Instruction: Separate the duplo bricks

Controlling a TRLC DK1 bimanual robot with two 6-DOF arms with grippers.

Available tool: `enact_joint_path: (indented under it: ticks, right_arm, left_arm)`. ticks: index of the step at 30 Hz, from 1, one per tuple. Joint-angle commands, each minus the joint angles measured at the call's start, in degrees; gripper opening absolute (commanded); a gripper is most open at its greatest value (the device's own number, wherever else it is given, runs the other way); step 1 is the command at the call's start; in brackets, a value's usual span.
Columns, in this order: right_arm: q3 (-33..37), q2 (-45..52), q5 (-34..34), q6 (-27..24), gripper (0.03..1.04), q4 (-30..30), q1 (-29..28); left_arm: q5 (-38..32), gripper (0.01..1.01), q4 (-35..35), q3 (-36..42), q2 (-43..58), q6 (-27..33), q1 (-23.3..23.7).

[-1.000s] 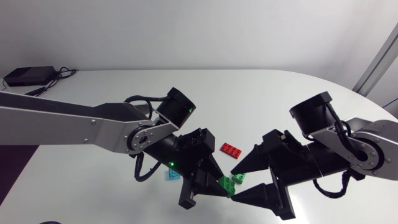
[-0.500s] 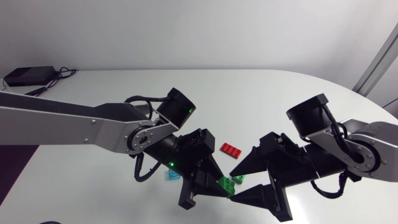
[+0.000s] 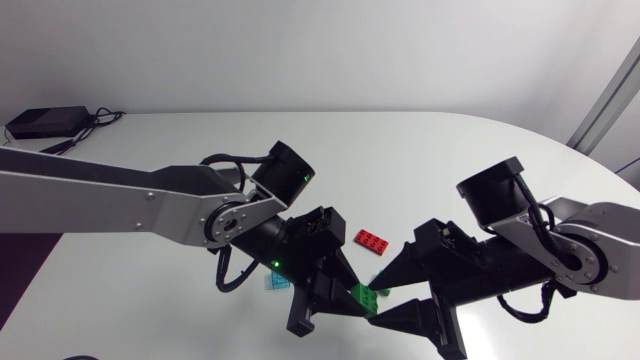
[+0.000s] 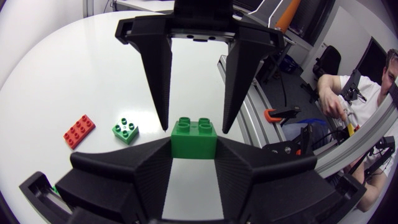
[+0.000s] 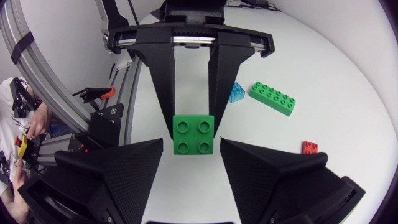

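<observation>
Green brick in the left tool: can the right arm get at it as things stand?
Probably yes. The right tool stands open on both sides of the green brick, which the left tool holds; nothing lies between them.

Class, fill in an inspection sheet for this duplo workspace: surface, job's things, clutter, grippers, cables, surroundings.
Surface: white table.
Job's things: green brick held above the table; small green brick, red brick, clear blue brick and long green brick lie apart on the table.
Clutter: a black box at the table's far left corner.
Grippers: left gripper shut on the green brick; right gripper open, one finger on either side of that brick, not touching it.
Cables: black cables looped at the left arm's wrist; a black cable at the table's far left corner.
Surroundings: only the black box seen touching the table.
</observation>
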Motion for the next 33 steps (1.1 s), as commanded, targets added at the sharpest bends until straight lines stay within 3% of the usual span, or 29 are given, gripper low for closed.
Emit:
enact_joint_path:
  ticks: [1, 8, 14, 17, 23, 24, 27, 28, 30, 33]
  right_arm:
    - [-1.41, 0.61, 0.46, 1.08, 0.61, 0.34, 0.43]
    - [-1.06, 0.96, 0.46, 0.99, 0.45, 0.43, 0.43]
    - [-1.23, 1.40, 0.46, 0.99, 0.43, 0.52, 0.69]
    - [-1.23, 1.31, 0.46, 0.90, 0.29, 0.52, 0.69]
    - [-1.32, 0.87, 0.37, 0.90, 0.29, 0.08, 1.30]
    - [-1.23, 0.78, 0.28, 0.90, 0.29, 0.08, 1.39]
    - [-1.15, 0.70, 0.19, 0.90, 0.29, -0.19, 1.30]
    - [-1.06, 0.61, 0.11, 0.90, 0.29, -0.19, 1.30]
    - [-0.88, 0.70, 0.19, 0.90, 0.29, -0.28, 1.30]
    - [-0.71, 0.61, 0.19, 0.99, 0.29, -0.36, 1.22]
  left_arm:
    - [0.54, 0.295, -0.40, -0.66, -0.91, 0.93, 0.27]
    - [0.54, 0.295, -0.48, -0.92, -0.91, 1.46, 0.35]
    - [0.54, 0.295, -0.84, -0.66, -0.99, 1.72, 0.70]
    - [0.54, 0.295, -1.01, -0.48, -0.99, 1.72, 0.79]
    - [0.54, 0.307, -1.28, -0.30, -1.08, 1.81, 0.79]
    - [0.54, 0.339, -1.28, -0.22, -1.08, 1.81, 0.88]
    - [0.54, 0.821, -1.63, -0.04, -1.26, 1.81, 1.50]
    - [0.54, 0.893, -1.63, -0.04, -1.43, 1.90, 1.67]
    - [0.54, 0.982, -1.71, -0.04, -1.61, 1.90, 2.02]
    - [0.54, 0.982, -1.80, -0.13, -2.05, 1.90, 2.46]
